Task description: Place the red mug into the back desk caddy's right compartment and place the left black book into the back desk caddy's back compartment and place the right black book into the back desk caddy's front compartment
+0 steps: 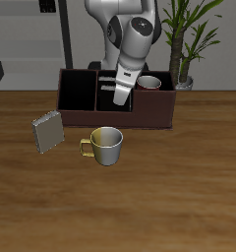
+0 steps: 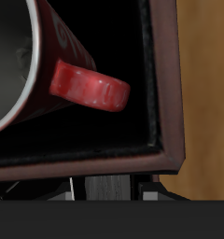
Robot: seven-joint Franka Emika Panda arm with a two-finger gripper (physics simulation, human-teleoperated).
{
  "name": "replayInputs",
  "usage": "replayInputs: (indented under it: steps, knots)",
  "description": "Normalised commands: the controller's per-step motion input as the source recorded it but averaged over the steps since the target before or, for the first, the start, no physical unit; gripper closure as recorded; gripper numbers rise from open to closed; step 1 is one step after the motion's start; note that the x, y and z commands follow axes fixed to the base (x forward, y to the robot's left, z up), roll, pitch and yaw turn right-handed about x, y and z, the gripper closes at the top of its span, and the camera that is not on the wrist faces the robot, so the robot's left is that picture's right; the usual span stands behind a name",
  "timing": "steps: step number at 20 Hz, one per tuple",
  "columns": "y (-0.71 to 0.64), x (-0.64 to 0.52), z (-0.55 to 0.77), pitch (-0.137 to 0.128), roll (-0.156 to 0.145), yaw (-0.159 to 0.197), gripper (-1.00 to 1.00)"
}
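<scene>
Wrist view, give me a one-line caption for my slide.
Close look from the gripper: the red mug sits inside a black-lined compartment of the dark brown desk caddy, its handle pointing toward the caddy wall.

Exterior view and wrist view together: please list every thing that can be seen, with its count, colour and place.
red mug: one, dark red with pale inside, in the desk caddy's right compartment
desk caddy: one, dark brown, far back on the table
cream mug: one, cream with yellow handle, on the table in front of the caddy
grey book: one, grey, on the table beside the cream mug, apart from it
plant: one, green, behind the caddy
table: one, brown wood
robot arm: one, white and grey, reaching down over the caddy
jaws: pale, at the caddy; open or shut cannot be told
</scene>
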Motion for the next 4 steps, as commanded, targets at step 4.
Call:
replayInputs:
  steps: [4]
  knots:
    - [0.06, 0.02, 0.08, 0.016, 0.010, -0.022, -1.00]
